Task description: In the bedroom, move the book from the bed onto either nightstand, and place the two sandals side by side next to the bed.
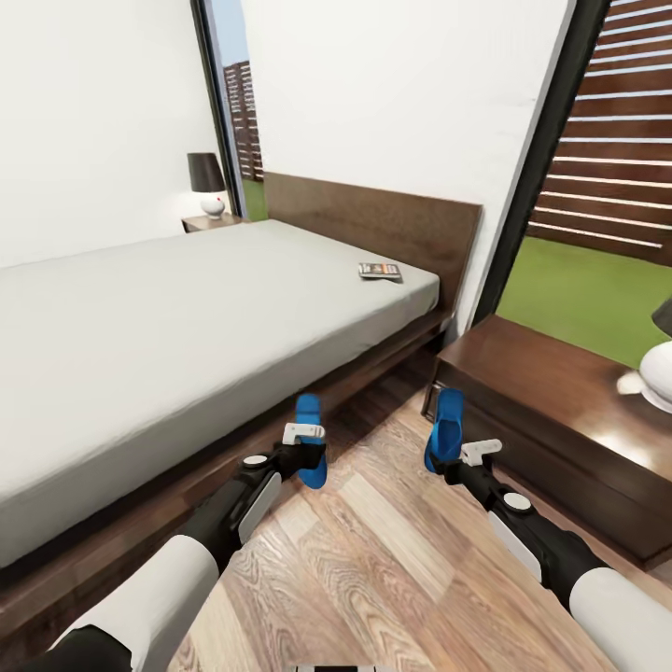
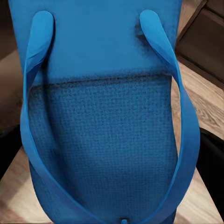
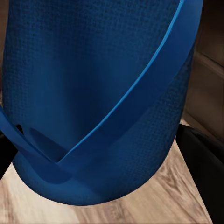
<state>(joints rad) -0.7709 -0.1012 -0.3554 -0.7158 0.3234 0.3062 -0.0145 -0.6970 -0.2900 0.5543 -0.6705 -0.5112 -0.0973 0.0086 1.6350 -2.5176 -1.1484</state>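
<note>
Two blue sandals are off the floor, one in each claw, above the wood-plank floor (image 1: 373, 551) in the gap between the bed and the near nightstand. At the far left of the head view a second nightstand (image 1: 207, 222) stands in the corner by the head of the bed, with a dark-shaded lamp (image 1: 207, 184) on it. The bed (image 1: 373, 219) fills the left half, its pale grey mattress flat and bare but for the book (image 1: 380, 271), which lies near the headboard, close to the mattress edge that faces the robot.

The left claw (image 1: 306, 446) is closed on the left sandal (image 1: 310, 439), which stands roughly upright just beside the dark bed frame. In the left wrist view that sandal (image 2: 102, 121) shows its textured footbed and both straps running to the toe post.

To the right, well apart from the first, the right claw (image 1: 464, 456) grips the right sandal (image 1: 445, 429), also held on end, just in front of the near nightstand's drawer corner. The right wrist view shows its footbed and both straps meeting in a V.

The near nightstand (image 1: 551, 411) sits at the right, glossy on top, with the white base of another lamp (image 1: 658, 371) at the picture's edge. Behind it a tall black-framed window (image 1: 546, 159) looks onto grass and a slatted fence.
</note>
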